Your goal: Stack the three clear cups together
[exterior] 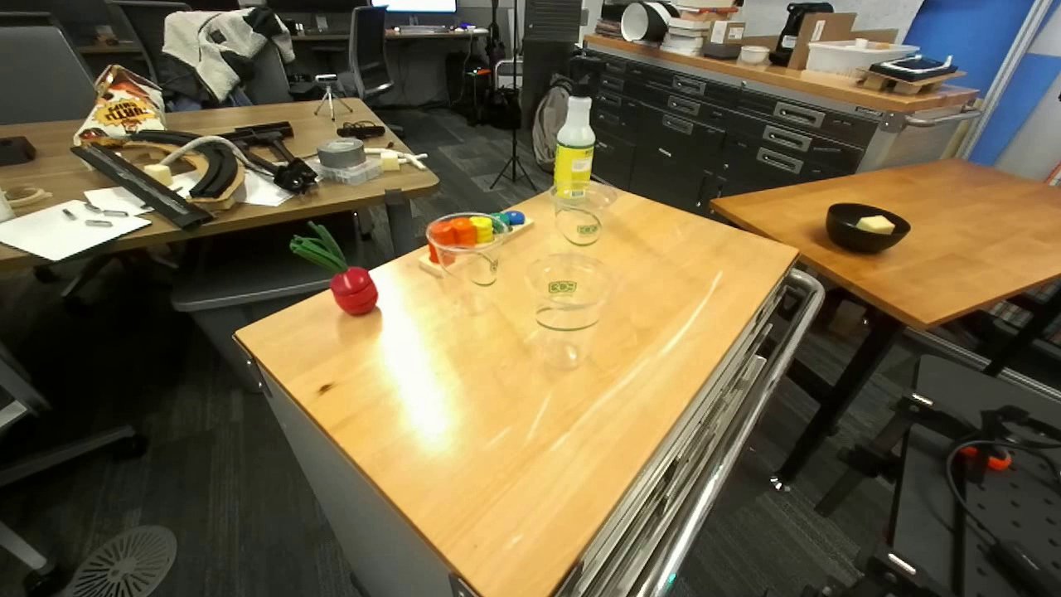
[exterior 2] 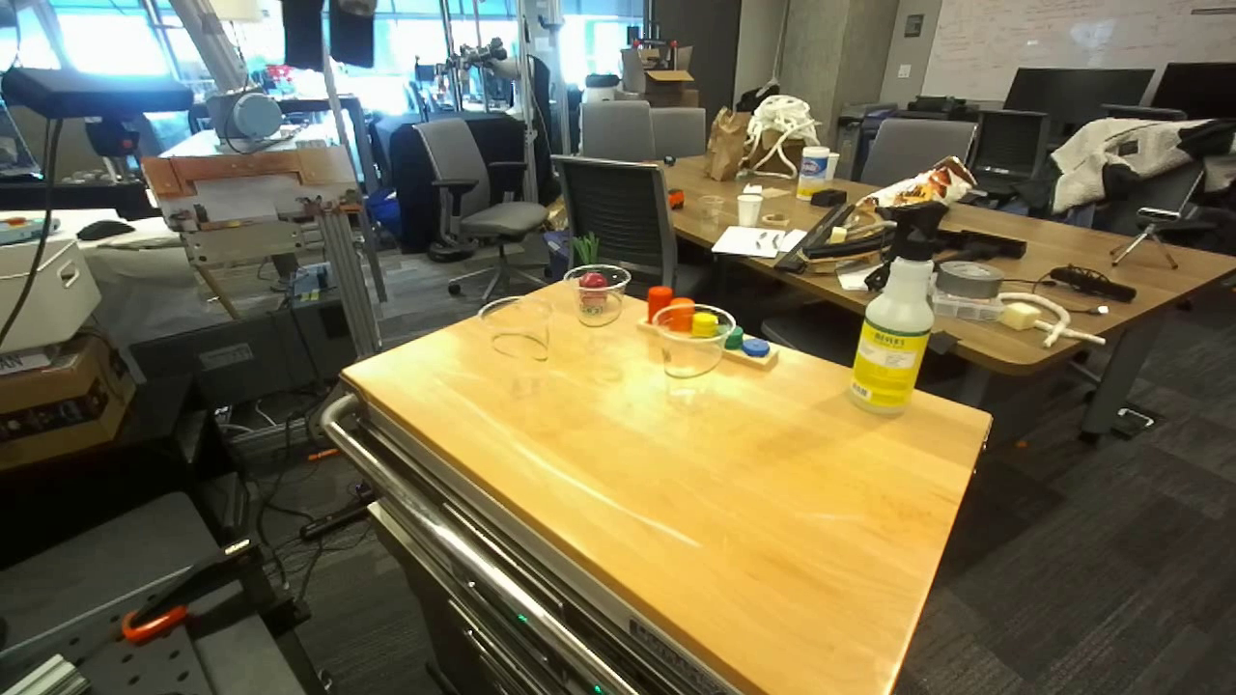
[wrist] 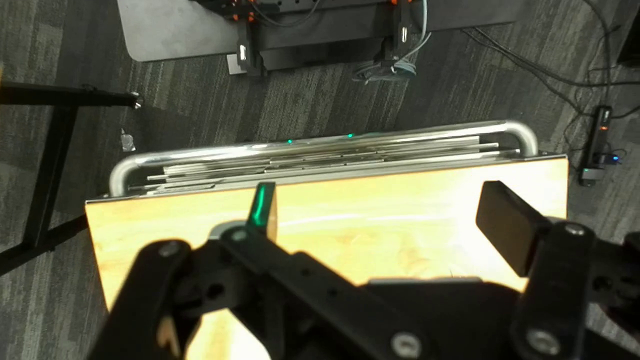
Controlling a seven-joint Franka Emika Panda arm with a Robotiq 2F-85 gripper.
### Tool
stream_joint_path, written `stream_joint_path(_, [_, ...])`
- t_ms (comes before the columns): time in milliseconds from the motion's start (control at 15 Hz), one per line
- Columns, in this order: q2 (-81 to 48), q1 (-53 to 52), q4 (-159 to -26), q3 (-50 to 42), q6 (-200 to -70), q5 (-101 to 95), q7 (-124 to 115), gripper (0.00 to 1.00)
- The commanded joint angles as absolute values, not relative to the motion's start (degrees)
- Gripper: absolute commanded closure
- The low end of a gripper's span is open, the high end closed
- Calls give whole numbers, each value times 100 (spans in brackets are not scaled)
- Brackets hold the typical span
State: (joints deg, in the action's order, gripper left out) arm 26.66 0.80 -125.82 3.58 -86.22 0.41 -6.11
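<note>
Cart (exterior: pixel 489 464): one
Clear cups (exterior: pixel 572 303): three, on the cart
Spray bottle (exterior 2: pixel 893 338): one, on the cart
Radish toy (exterior: pixel 355 290): one, on the cart
Coloured block toy (exterior 2: pixel 755 348): one, on the cart
Black bowl (exterior: pixel 862 240): one, on a table (exterior: pixel 978 224) beside the cart
Gripper (wrist: pixel 380 217): one, with two fingers (wrist: pixel 507 230)

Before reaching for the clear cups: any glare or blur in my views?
In an exterior view, white glare streaks the wooden top beside the red toy vegetable; in an exterior view, the windows are blown out; in both exterior views, the clear cups look faint; in the wrist view, the wooden top washes white near the tool, whose closest parts look soft.
</note>
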Motion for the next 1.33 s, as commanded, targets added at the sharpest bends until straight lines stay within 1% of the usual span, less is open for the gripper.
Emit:
stream_joint_path(0, [1522,89,-11391,265,-8622,-87,-553,0])
stream_joint_path(200, [695,85,-10676,194,-8749,-127,-525,0])
stream_joint_path(400, [-85,82,-10250,128,-9398,-140,-612,0])
stream_joint_path(867, [-1414,35,-9916,-42,-10869,-579,-791,0])
stream_joint_path(1267, [-2209,61,-9596,-270,-11324,-793,-1039,0])
